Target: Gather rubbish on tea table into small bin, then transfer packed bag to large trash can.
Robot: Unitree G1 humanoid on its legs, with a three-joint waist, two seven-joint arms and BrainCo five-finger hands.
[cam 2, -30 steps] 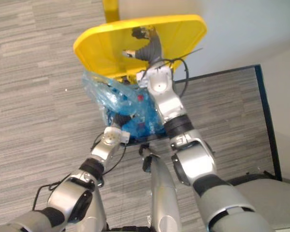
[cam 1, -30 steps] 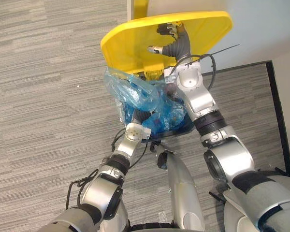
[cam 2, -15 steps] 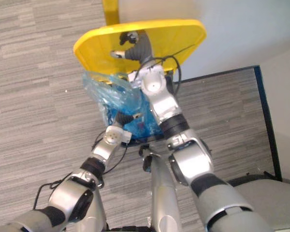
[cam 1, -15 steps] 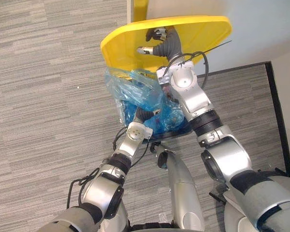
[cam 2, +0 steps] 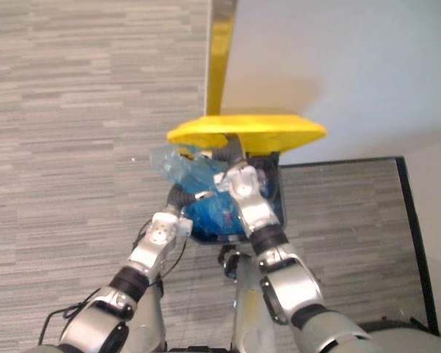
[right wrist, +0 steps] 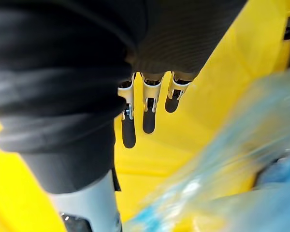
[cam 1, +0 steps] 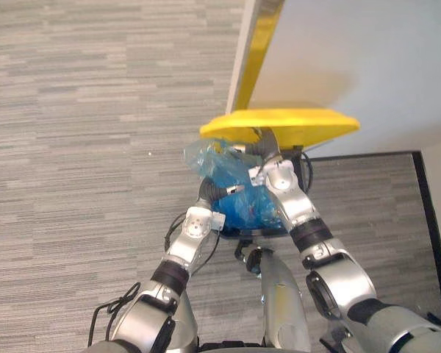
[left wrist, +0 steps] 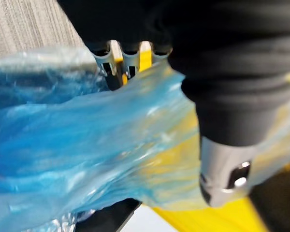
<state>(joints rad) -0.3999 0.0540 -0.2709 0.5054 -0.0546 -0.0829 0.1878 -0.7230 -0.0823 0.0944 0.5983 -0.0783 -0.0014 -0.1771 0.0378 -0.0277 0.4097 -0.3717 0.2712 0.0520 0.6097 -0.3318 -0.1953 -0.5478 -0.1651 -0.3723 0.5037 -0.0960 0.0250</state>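
Propping the smooth yellow lid (cam 1: 287, 121) on straight fingers (right wrist: 149, 113), right hand (cam 1: 264, 141), crinkled blue bag (cam 1: 224, 170) over the large trash can (cam 2: 276, 202), left hand (cam 1: 209, 191) at its 7 o'clock, fingers buried in film, grip unreadable, striped carpet (cam 1: 73, 147) at 9 o'clock

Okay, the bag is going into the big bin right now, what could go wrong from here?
1. The right hand props the yellow lid with straight fingers and has no grip on it, so the lid could slip off and drop onto the blue bag and the left hand.
2. The bag appears to bulge past the trash can on the robot's left. If it is released there, it might hang outside or spill.
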